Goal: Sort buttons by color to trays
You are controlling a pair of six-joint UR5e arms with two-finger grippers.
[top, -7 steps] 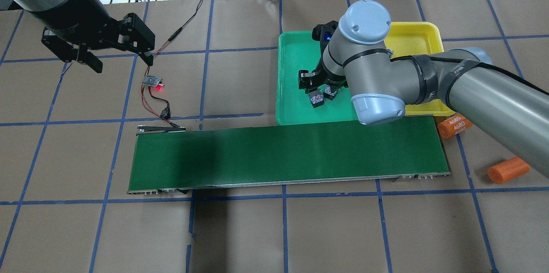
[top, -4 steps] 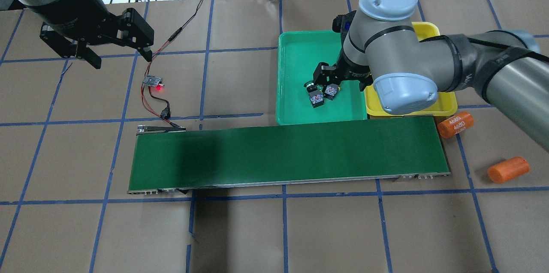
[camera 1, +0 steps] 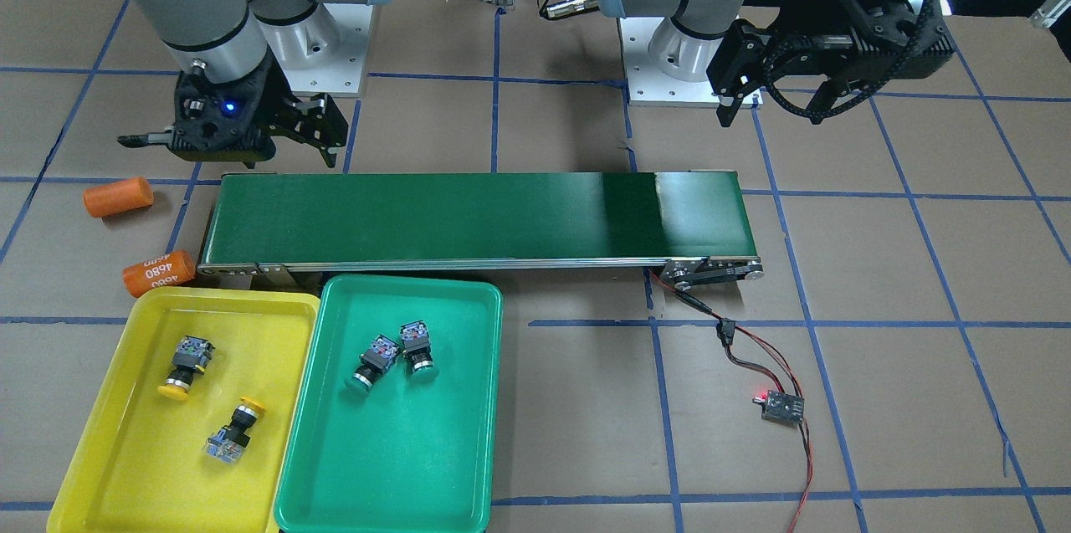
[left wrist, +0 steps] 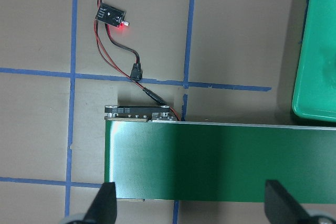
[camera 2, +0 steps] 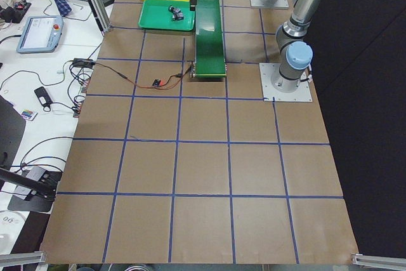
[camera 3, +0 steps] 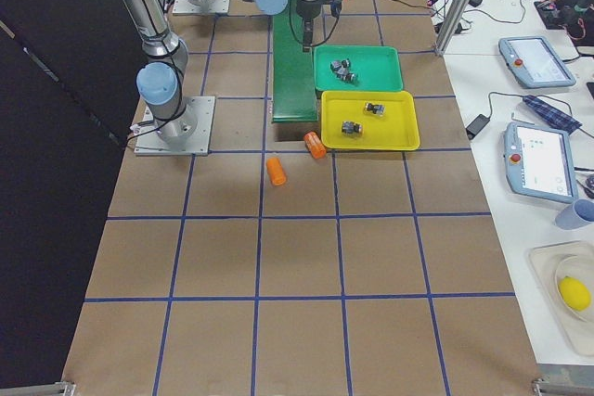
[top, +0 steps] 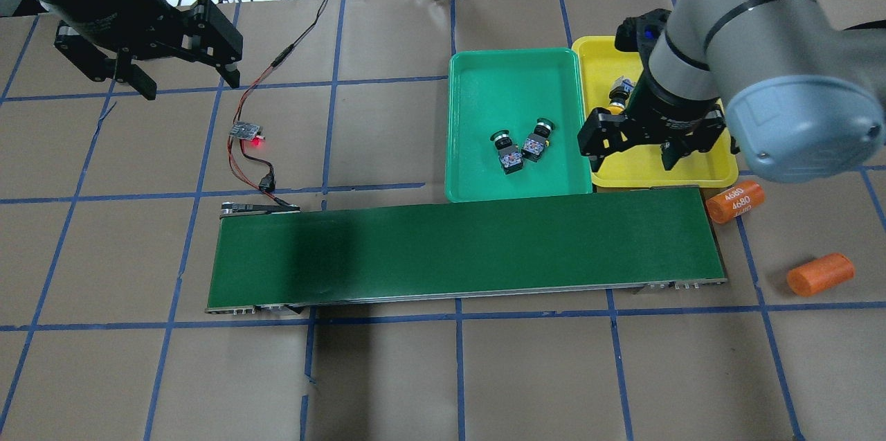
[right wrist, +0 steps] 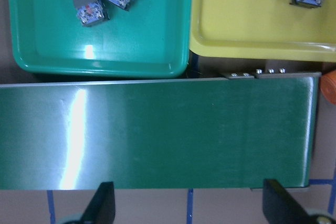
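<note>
Two green-capped buttons (top: 505,150) (top: 538,139) lie side by side in the green tray (top: 484,81). The yellow tray (camera 1: 125,458) holds two yellow-capped buttons (camera 1: 184,364) (camera 1: 234,431); in the overhead view only one yellow button (top: 618,93) shows, the arm hiding the other. My right gripper (top: 633,154) hangs open and empty, raised over the belt's right end by the trays' near edges. In the right wrist view its fingers (right wrist: 105,205) frame the belt. My left gripper (top: 176,60) is open and empty, high over the table's far left.
A long dark-green conveyor belt (top: 464,247) lies in front of the trays. Two orange cylinders (top: 735,201) (top: 819,274) lie off its right end. A small sensor board (top: 247,130) with a red light and red-black wires runs to the belt's left end.
My right arm has swung right and back, off the green tray to over the yellow tray's near edge; both green buttons stayed put. The left gripper drifted slightly away.
</note>
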